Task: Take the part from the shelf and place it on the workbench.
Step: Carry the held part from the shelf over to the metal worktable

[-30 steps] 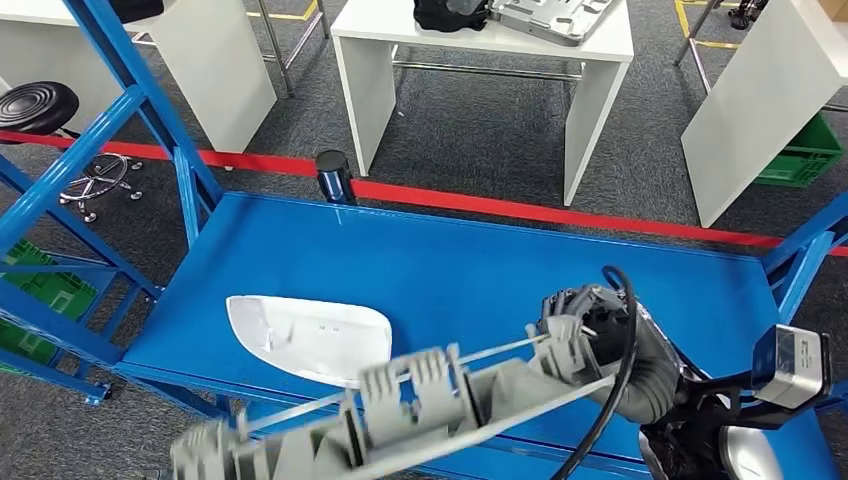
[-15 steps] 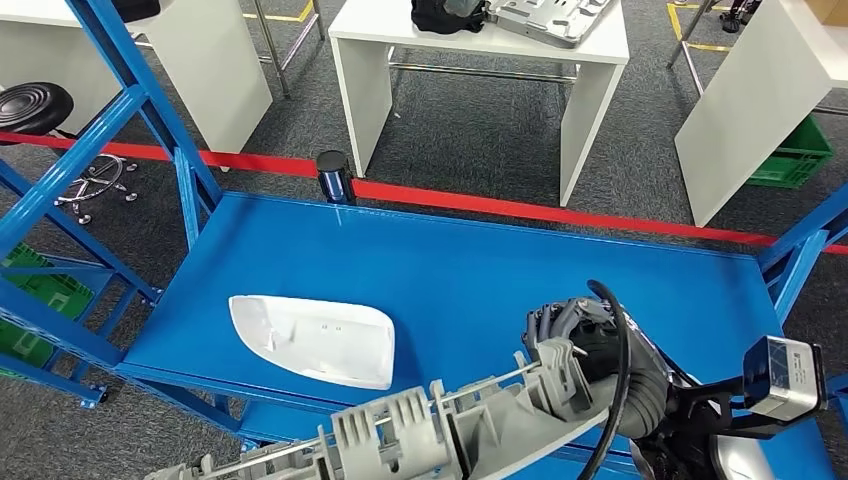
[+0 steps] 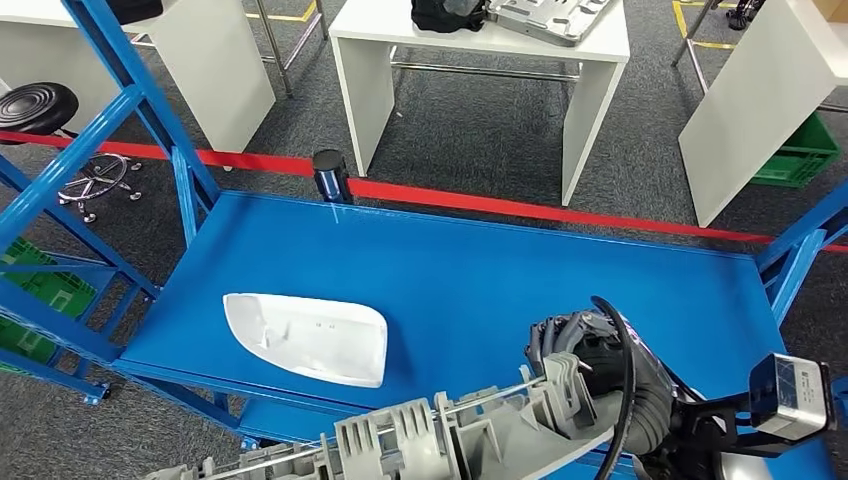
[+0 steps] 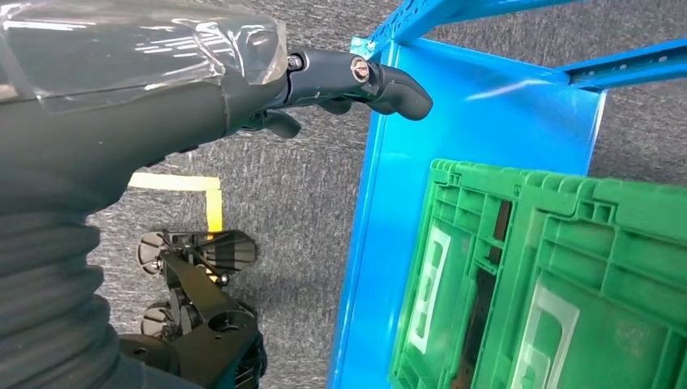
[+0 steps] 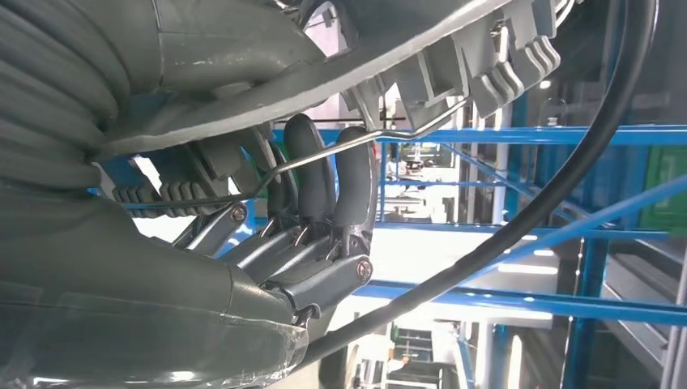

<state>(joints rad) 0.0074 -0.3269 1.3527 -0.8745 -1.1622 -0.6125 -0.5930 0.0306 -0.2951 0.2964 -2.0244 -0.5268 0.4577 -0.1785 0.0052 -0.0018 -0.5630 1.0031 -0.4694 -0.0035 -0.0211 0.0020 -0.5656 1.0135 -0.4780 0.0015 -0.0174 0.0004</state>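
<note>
the right hand [image 3: 580, 350] clasps the long grey part [image 3: 440, 435] by one end, lifted clear of the blue shelf [image 3: 520, 270], likely for carrying to the workbench, while the left hand [image 4: 348, 81] hangs loose, holding nothing.

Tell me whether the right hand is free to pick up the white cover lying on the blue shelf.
Probably not as things stand. The right hand already grips a long grey part, so its fingers are taken. The white cover lies uncovered on the blue shelf, with nothing on top of it.
</note>
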